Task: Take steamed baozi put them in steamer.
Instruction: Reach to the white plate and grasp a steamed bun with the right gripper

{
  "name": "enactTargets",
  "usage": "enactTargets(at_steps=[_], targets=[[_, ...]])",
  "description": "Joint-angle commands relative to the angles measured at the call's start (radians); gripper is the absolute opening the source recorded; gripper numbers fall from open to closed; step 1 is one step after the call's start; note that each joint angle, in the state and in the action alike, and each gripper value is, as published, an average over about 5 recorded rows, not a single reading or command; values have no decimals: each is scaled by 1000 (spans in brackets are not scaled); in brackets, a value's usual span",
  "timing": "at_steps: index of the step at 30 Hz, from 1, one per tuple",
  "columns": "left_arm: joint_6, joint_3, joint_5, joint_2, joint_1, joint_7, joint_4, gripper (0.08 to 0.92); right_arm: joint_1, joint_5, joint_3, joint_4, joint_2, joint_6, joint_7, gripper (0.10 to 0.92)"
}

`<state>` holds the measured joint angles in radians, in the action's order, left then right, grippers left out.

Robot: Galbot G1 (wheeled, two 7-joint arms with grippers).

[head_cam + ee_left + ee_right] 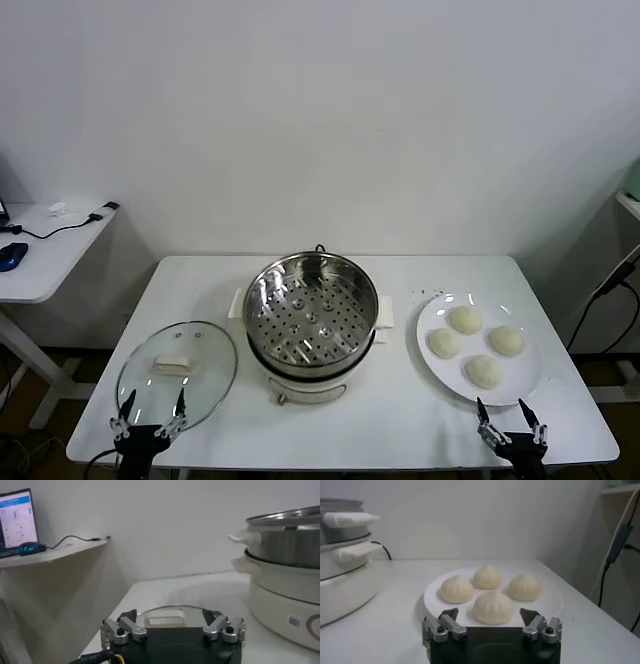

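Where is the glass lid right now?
In the head view, the glass lid lies flat on the table's left side, beside the steamer.

Lid [177, 371] left of steamer [311, 325], baozi [476, 346] on plate [529, 378] right.

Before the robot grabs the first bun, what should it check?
1. Steamer uncovered and nothing in it: ok.
2. Glass lid lying aside on the table: ok.
3. All four baozi on the white plate: ok.
4. Right pincer open, just short of the plate: ok.
5. Left pincer open at the lid's near edge, away from the buns: ok.
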<state>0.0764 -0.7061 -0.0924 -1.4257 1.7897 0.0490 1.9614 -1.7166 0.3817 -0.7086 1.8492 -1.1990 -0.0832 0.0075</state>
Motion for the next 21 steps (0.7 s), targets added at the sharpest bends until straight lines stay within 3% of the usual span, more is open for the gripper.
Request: enactTargets(at_steps=[1,5,10,16,21], targets=[[5,0,5,3,2,-1,1,823,192,-5,-65,37,107,157,44,823],[9,2,9,10,-2,-2,2,823,385,-29,-22,-18,236,289,9,823],[14,10,11,18,-7,-6,7,823,609,-131,146,-138,483,387,-173,823],[16,15,10,27,-11,-7,6,823,884,-197,486,-266,766,344,-456,823],[17,17,10,27,-15,-9,5,823,1128,-274,794,-377,905,163,-797,823]])
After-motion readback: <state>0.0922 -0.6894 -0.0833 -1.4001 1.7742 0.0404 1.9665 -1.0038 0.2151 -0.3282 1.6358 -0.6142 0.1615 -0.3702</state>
